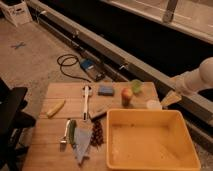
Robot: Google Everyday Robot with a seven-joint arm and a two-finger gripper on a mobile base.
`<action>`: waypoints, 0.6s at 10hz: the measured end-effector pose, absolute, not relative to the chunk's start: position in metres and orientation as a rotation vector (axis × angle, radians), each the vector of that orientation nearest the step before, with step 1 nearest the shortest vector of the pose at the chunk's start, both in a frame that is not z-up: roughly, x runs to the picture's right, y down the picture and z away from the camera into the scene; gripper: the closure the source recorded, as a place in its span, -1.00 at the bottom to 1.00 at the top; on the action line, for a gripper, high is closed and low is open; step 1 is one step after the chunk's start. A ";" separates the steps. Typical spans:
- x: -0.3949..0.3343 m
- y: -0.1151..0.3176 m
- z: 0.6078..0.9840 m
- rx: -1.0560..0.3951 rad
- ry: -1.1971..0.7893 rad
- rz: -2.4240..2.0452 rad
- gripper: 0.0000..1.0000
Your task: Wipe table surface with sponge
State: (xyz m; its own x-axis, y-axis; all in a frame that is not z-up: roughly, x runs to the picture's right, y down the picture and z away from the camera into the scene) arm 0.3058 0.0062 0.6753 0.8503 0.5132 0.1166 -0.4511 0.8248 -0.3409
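Observation:
A blue sponge (105, 90) lies on the wooden table (60, 135) near its far edge, left of an apple. My gripper (171, 98) is at the table's right end, past the far right corner of the yellow tub, well to the right of the sponge. Its white arm (197, 77) comes in from the right edge of the view.
A large yellow tub (150, 141) fills the table's near right. An apple (127, 94), a green cup (136, 86) and a white cup (153, 104) stand behind it. A banana (55, 107), utensils (86, 100), a cloth (82, 145) and a dark bunch (97, 134) lie on the left.

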 end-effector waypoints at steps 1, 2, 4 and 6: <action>0.298 -0.010 0.673 -0.288 -0.227 0.488 -0.60; 0.288 -0.024 0.671 -0.268 -0.245 0.459 -0.60; 0.254 -0.051 0.671 -0.230 -0.290 0.389 -0.60; 0.208 -0.070 0.672 -0.214 -0.337 0.325 -0.60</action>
